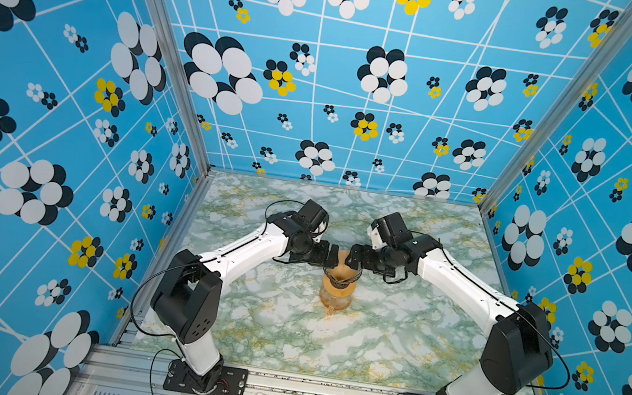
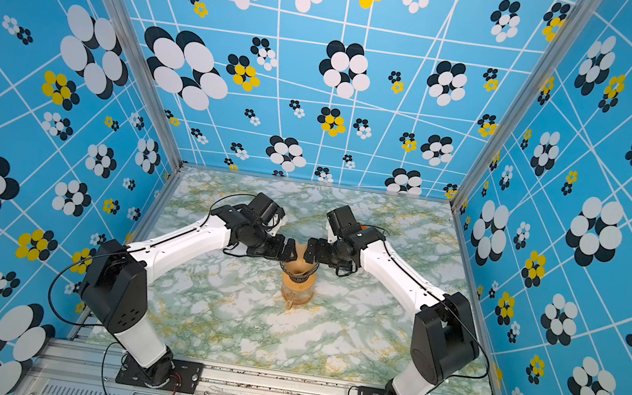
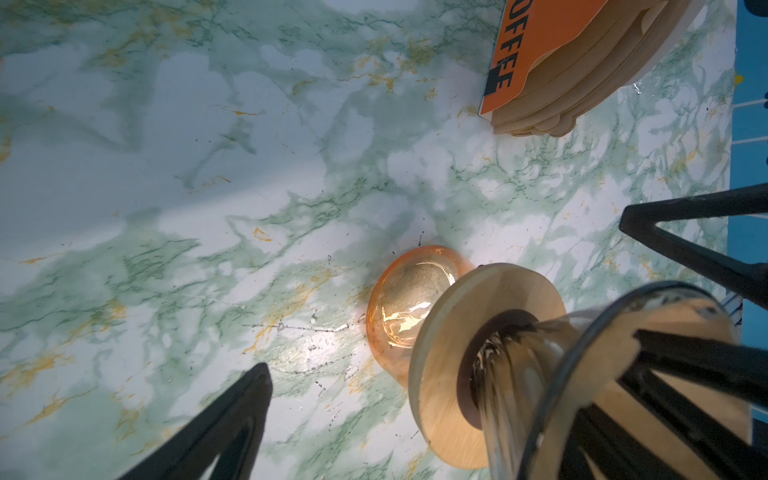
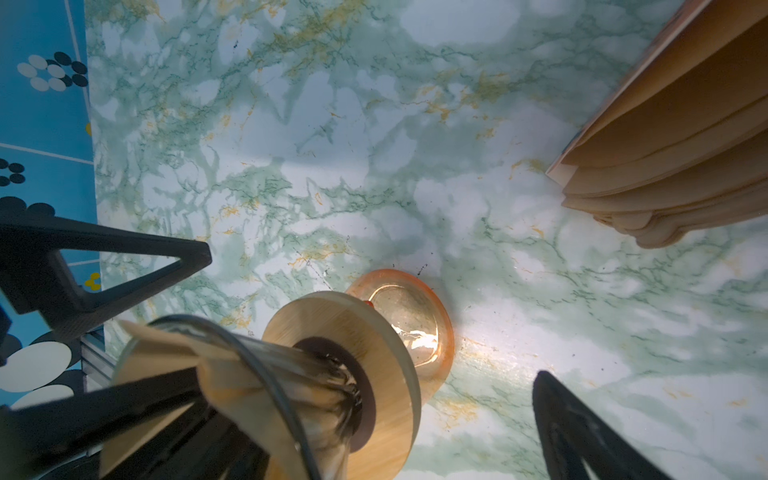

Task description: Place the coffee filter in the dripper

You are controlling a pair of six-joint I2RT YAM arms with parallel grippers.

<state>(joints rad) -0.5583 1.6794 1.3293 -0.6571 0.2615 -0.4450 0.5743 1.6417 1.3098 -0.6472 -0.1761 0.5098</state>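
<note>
Claws both stand wide open and hold nothing: left claw and right claw flank the coffee filter, one finger of each apparently inside its cone. The filter sits in the dripper, on the amber carafe mid-desk. Seating step judged in hand. The next move calls for pressing the paper flush, then lifting clear without dragging it out.

"OFFEE" on orange card
</note>
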